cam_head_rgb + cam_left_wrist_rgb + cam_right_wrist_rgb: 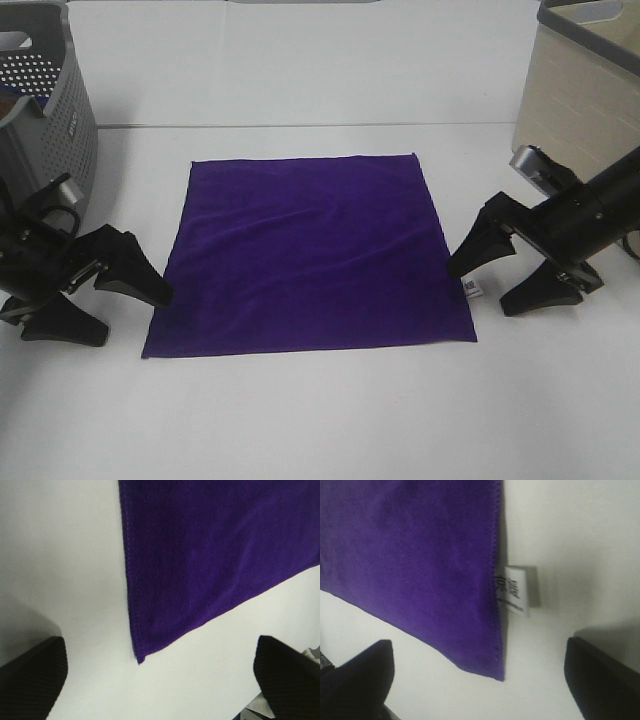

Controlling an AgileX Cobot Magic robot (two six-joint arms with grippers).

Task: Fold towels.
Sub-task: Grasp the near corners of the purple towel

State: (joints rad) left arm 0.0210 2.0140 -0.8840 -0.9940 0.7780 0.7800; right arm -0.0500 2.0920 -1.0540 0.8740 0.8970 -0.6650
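Observation:
A deep purple square towel (310, 255) lies flat and spread open on the white table (320, 420). Its small white tag (472, 290) sticks out at the right edge near the front corner. My left gripper (132, 318) is open and empty at the towel's front left corner, low over the table. The left wrist view shows that corner (139, 659) between the black fingers (30, 677). My right gripper (482, 288) is open and empty at the front right corner. In the right wrist view the tag (515, 590) and towel edge (495, 630) lie between its fingers (605, 677).
A grey perforated basket (50, 95) stands at the back left, close behind the left arm. A beige bin (580, 95) stands at the back right, behind the right arm.

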